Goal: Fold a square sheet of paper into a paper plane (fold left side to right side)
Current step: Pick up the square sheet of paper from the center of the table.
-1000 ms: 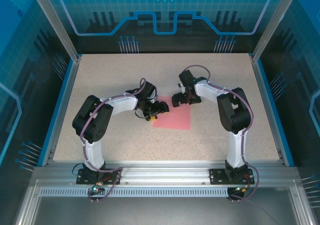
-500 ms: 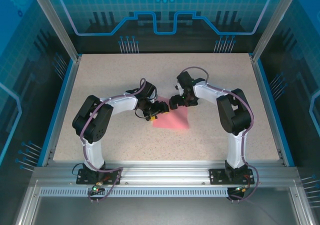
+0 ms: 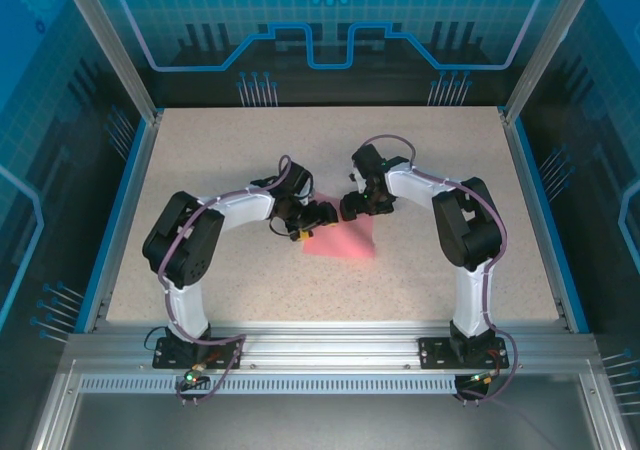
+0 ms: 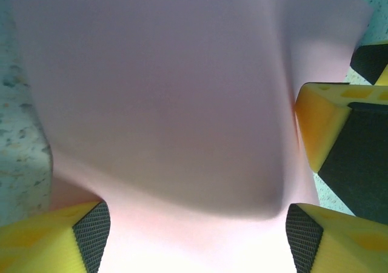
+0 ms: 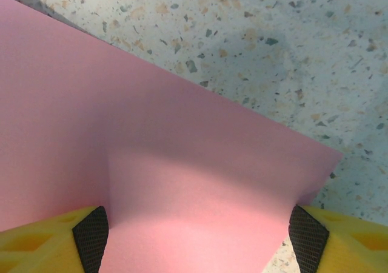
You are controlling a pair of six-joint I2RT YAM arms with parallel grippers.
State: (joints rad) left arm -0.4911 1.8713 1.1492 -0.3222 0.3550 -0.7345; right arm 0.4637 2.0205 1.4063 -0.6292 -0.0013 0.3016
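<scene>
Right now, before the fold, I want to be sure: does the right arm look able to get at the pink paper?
Likely yes. The right pincer sits over the far edge of the paper, fingers apart with it between them and nothing blocking. The left pincer crowds close beside it.

I count one square sheet of paper (image 3: 345, 242) on one worktop (image 3: 200, 160). I have two arms, the left arm (image 3: 185, 245) and the right arm (image 3: 465, 225). Each ends in one gripper, so two in all: the left gripper (image 3: 318, 217) and the right gripper (image 3: 352, 208). Each gripper has two yellow fingers (image 4: 51, 239). My left wrist camera takes in four of them, my own pair and the other gripper's pair. My right wrist camera takes in two.
</scene>
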